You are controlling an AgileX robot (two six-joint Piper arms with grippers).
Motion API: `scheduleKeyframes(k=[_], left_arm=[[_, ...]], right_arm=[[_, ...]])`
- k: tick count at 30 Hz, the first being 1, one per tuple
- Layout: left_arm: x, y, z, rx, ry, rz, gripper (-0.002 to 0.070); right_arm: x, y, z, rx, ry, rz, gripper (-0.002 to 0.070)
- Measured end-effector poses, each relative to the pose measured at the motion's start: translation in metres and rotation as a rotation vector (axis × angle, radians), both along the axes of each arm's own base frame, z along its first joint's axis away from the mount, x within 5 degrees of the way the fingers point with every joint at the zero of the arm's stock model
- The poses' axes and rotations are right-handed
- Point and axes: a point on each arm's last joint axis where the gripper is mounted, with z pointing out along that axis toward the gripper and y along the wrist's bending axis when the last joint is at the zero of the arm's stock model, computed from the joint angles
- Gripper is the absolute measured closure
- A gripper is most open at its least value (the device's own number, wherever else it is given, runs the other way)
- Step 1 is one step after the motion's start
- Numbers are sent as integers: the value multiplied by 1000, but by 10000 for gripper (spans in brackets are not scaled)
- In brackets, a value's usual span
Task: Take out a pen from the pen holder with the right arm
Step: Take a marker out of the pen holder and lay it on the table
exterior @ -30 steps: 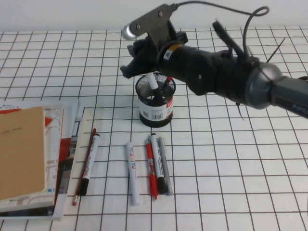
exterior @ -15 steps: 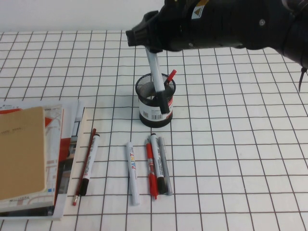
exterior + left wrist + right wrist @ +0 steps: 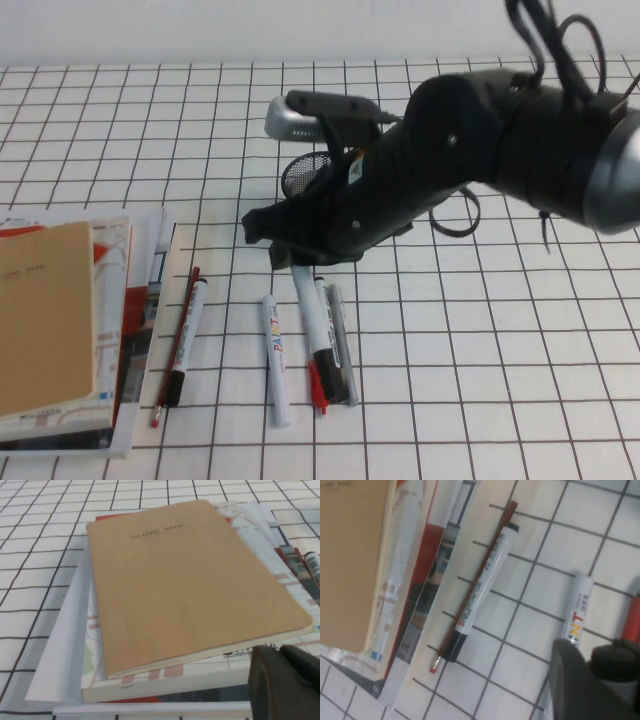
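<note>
My right gripper (image 3: 293,252) hangs low over the table in front of the black mesh pen holder (image 3: 303,171), shut on a white pen with a black cap (image 3: 308,300). The pen slants down from the jaws, and its cap end lies over the row of loose pens. In the right wrist view the right gripper (image 3: 605,672) has the pen's upper end (image 3: 616,661) between its dark fingers (image 3: 570,675). The arm hides most of the holder. My left gripper (image 3: 281,680) sits shut beside the notebook stack and does not appear in the high view.
Loose on the table lie a white paint marker (image 3: 275,360), a red pen (image 3: 318,388), a grey pen (image 3: 344,340), and a black-capped marker with a red pencil (image 3: 185,335). A tan notebook (image 3: 45,315) on stacked booklets fills the front left.
The right arm lifted the white pen out of the holder, then swung forward and down, so the pen now slants over the loose pens in front of the holder.
</note>
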Motion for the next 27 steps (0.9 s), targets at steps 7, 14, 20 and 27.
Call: scheduleKeyframes(k=[7,14,20,27], left_arm=[[0,0,0,0,0,0,679],[0,0,0,0,0,0,679],[0,0,0,0,0,0,679],[0,0,0,0,0,0,679]], right_arm=[[7,22,-43,35,16,-34,551],[21,32,-85,12,35,-64,551],[31,35,-104,24,9,-96,551],[38,33,-111,29,-4,-118,547]])
